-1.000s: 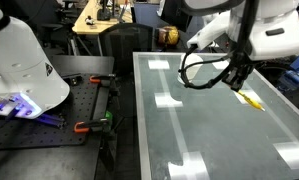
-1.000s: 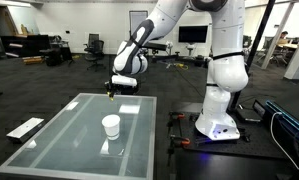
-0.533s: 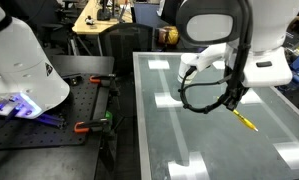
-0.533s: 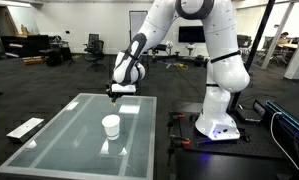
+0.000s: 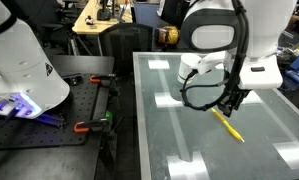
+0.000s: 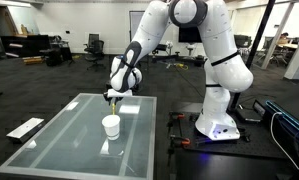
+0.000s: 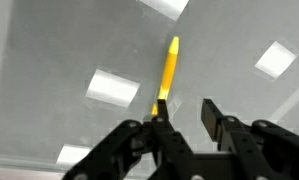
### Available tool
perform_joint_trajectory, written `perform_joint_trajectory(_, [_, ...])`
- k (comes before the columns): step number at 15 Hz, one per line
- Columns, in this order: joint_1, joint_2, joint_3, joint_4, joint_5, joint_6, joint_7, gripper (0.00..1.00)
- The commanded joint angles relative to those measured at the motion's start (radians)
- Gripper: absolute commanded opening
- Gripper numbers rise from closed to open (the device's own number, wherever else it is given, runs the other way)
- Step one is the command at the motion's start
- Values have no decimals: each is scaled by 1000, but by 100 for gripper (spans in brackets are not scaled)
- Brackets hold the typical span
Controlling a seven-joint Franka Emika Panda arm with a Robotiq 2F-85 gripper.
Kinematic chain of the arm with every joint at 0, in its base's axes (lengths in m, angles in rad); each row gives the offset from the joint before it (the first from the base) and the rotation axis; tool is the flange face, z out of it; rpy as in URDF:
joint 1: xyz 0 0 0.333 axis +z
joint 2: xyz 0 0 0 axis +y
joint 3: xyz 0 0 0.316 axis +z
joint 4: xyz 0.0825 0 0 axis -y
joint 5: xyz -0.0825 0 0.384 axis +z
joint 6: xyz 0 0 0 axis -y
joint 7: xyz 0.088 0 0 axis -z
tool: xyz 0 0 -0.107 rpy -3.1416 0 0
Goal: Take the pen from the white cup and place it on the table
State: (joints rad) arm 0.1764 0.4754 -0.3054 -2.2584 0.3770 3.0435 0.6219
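The thin yellow pen (image 5: 228, 126) lies slanted on the greenish glass table (image 5: 189, 150), just below my gripper (image 5: 232, 102). In the wrist view the pen (image 7: 168, 70) stretches away from the tip of one finger, outside the gap. My gripper (image 7: 186, 108) is open, with nothing between its jaws. The white cup (image 6: 111, 126) stands upright on the table (image 6: 59, 130), just in front of and below my gripper (image 6: 112, 97). The cup is hidden in the wrist view.
A black perforated bench (image 5: 49, 125) with orange-handled clamps (image 5: 87, 126) adjoins the table. The white robot base (image 6: 217, 118) stands beside the table. Bright square reflections (image 7: 112, 88) show on the glass.
My gripper has come down towards the table with the pen. The pen hung from the jaws before; now it lies on the glass and the jaws stand apart.
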Motion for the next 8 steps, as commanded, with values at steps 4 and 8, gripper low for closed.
perform_joint_trajectory(4, [140, -42, -144, -12, -19, -2, 78, 95])
perform_joint_trajectory(8, [209, -127, -204, -39, -20, -11, 58, 100])
